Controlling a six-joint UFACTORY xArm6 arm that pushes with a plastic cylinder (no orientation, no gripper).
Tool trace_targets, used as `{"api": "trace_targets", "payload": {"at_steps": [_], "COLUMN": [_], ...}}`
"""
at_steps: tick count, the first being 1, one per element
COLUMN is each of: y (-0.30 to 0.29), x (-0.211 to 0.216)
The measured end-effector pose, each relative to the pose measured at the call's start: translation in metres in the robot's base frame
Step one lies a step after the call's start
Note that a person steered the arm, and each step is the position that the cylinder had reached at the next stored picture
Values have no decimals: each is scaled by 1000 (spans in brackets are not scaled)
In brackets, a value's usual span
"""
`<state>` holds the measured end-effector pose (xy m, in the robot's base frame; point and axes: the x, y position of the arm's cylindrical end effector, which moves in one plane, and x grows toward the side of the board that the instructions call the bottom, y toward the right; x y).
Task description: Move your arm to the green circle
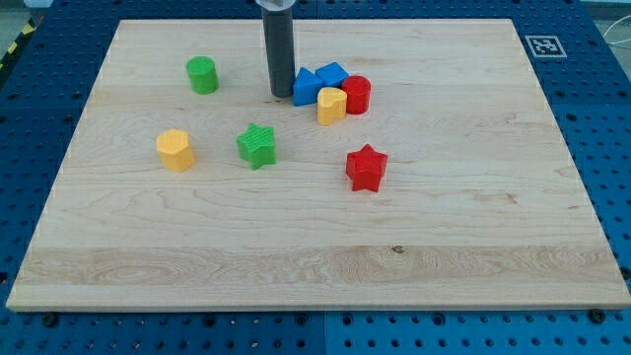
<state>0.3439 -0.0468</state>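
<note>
**My Tip Stands Near the Green Circle**

Because the tabletop [444,247] is the biggest thing here, I start with it: a pale wooden board lying on a blue base full of holes. Next comes my dark rod, standing straight up near the view's top. My tip [281,95] rests on the wood, just beside the blue block [307,89] at the left of a small bunch. There is no claw on this arm, so I cannot tell you about any open or closed state.

The bunch also has a second blue block [332,73], a red round block [357,94] and a yellow block [331,105]. Lower down sit a red star [366,168], a green star [257,146] and a yellow block [175,150] at the view's left.

The green circle [202,75] stands alone, toward the view's left of my tip, with bare wood between us. It looks small, light and hard, so I think it would slide easily if bumped. I only need to come close to its side.

A little black and white square tag [545,45] sits at the board's top right corner. I see no words to read.
</note>
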Motion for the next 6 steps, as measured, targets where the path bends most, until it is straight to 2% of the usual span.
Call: {"api": "trace_targets", "payload": {"at_steps": [1,2,5,6], "y": [0,-28,-81,-81], "x": [-1,-21,-43,-46]}}
